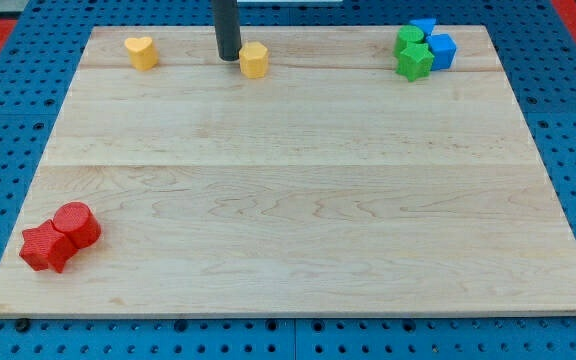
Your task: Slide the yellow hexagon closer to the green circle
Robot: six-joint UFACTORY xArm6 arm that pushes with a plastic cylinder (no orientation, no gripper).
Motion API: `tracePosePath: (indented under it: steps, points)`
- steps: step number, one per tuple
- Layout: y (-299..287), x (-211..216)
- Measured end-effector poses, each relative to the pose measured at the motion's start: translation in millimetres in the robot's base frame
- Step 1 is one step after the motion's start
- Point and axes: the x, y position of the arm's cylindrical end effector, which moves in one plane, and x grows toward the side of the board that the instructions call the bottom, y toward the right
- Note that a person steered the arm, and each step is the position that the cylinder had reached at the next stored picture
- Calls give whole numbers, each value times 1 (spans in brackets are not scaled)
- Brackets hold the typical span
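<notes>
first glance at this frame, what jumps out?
The dark rod comes down at the view's top centre, my tip just left of the yellow hexagon, close to or touching it. A yellow heart-like block sits alone further left on the wooden board. Colour clusters mark two corners: green and blue blocks at top right, red blocks at bottom left.

Straight dark grey rod, my tip [229,58]

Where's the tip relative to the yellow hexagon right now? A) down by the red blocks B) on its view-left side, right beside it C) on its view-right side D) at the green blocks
B: my tip stands just to the view's left of the yellow hexagon.
</notes>
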Motion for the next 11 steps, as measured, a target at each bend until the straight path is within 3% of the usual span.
tracePosePath:
  steps: [3, 6, 7, 9, 11]
  points:
    - [6, 32]
    - [80, -28]
    - [94, -29]
    - [88, -3]
    - [123, 11]
